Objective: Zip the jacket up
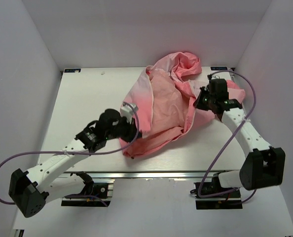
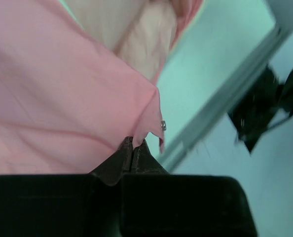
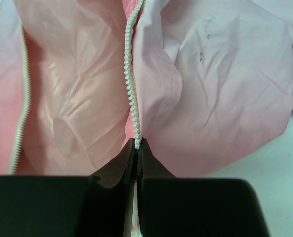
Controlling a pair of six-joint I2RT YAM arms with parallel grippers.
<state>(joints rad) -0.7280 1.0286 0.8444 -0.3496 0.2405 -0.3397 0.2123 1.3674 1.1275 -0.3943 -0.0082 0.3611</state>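
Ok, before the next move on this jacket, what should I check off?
1. Grasp by left end effector on the jacket corner: ok, shut.
2. Grasp by right end effector on one zipper row: ok, shut.
3. The other zipper row brought beside it: not ok, lining lies between.
4. Location of slider: cannot tell; a small metal piece sits by the left grasp.
5. The hood flattened: not ok, crumpled.
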